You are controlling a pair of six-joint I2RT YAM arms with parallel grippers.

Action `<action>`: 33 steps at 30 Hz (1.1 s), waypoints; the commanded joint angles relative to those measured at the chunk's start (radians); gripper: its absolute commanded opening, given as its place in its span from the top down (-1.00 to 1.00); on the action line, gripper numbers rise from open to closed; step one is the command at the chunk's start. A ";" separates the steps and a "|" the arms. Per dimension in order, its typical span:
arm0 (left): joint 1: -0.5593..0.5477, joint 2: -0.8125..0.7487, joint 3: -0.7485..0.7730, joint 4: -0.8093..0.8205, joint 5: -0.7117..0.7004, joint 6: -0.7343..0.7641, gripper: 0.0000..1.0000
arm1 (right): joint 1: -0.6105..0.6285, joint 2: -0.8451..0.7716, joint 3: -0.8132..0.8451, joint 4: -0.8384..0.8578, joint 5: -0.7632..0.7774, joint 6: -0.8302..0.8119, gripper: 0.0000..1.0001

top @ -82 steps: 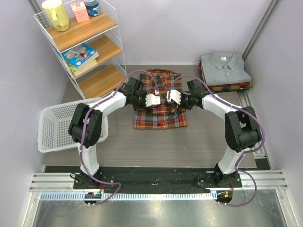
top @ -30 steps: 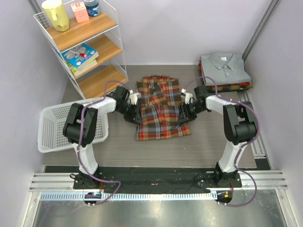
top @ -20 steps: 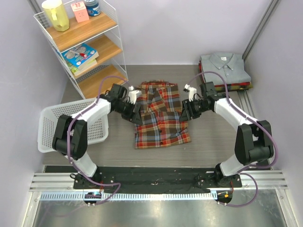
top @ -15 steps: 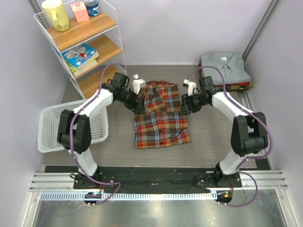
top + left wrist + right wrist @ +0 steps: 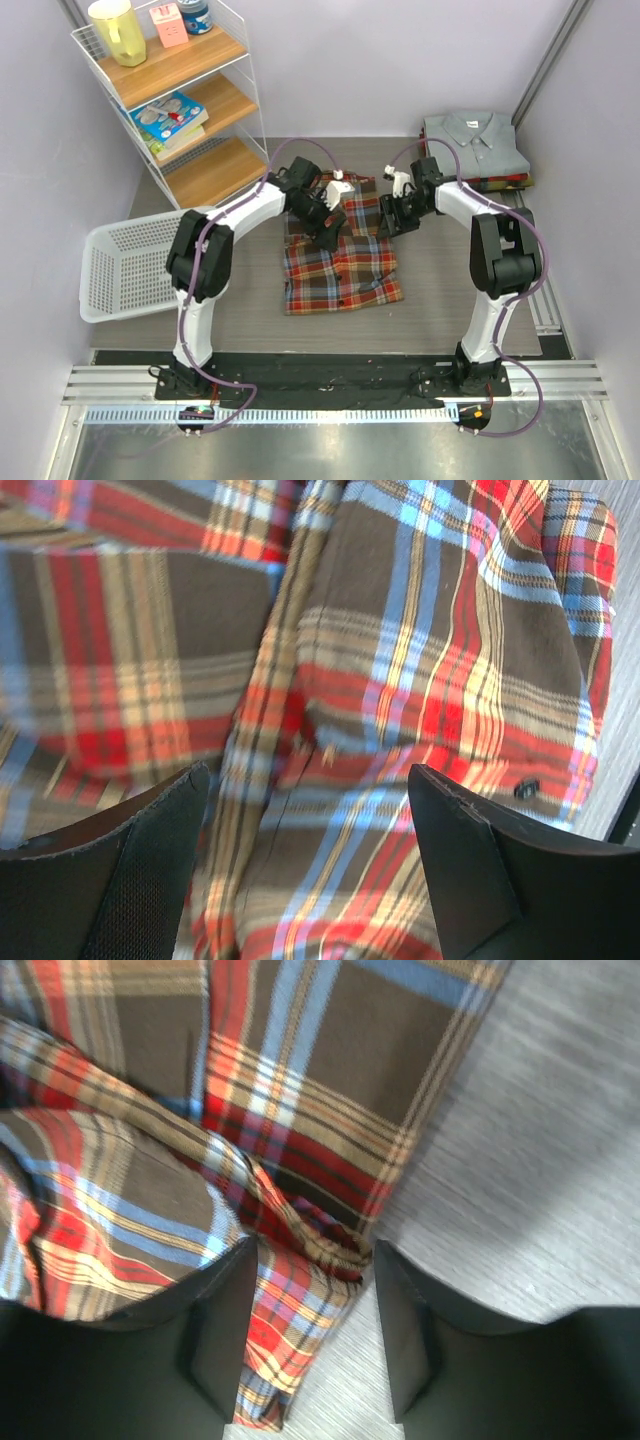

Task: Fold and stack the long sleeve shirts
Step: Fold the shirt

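The plaid long sleeve shirt lies folded on the grey table, mid-scene. My left gripper hovers over its upper left part, open wide, and only plaid cloth shows below its fingers. My right gripper is at the shirt's upper right edge. It is open, with a rumpled fold of the hem lying between its fingers on the table. A stack of folded shirts, the top one grey with a collar, rests at the back right.
A white wire basket stands at the left by the left arm. A wire shelf with books, a jug and cartons fills the back left. A metal rail runs along the right wall.
Both grippers have opened and the cloth is free of them. The left gripper has swung right, onto the shirt. The right gripper has shifted slightly toward the front; the shirt now lies shorter.
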 commanded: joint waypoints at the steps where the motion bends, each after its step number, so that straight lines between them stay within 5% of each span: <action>1: -0.018 0.056 0.073 0.049 -0.025 -0.024 -0.59 | 0.002 0.008 0.068 0.036 -0.054 0.046 0.06; 5: -0.026 0.087 0.096 0.072 -0.025 -0.045 -0.33 | 0.002 0.045 0.092 0.039 -0.077 0.055 0.56; 8: -0.024 0.052 0.078 0.102 -0.024 -0.064 0.27 | 0.006 0.053 0.112 0.045 -0.103 0.067 0.91; 10: -0.026 0.018 0.035 0.130 -0.022 -0.061 0.63 | 0.008 0.040 0.126 0.053 -0.120 0.079 0.98; 13: -0.023 -0.048 -0.008 0.158 -0.033 -0.060 0.86 | 0.008 0.017 0.140 0.097 -0.144 0.099 0.98; 25: -0.021 0.002 -0.001 0.176 -0.168 -0.064 0.95 | 0.013 0.135 0.141 0.162 -0.121 0.098 0.94; 28: -0.020 0.029 0.010 0.168 -0.209 -0.061 0.95 | 0.014 0.134 0.138 0.155 -0.095 0.099 0.75; 33: -0.018 0.016 -0.002 0.165 -0.236 -0.067 0.84 | 0.003 0.071 0.160 0.120 -0.069 0.078 0.18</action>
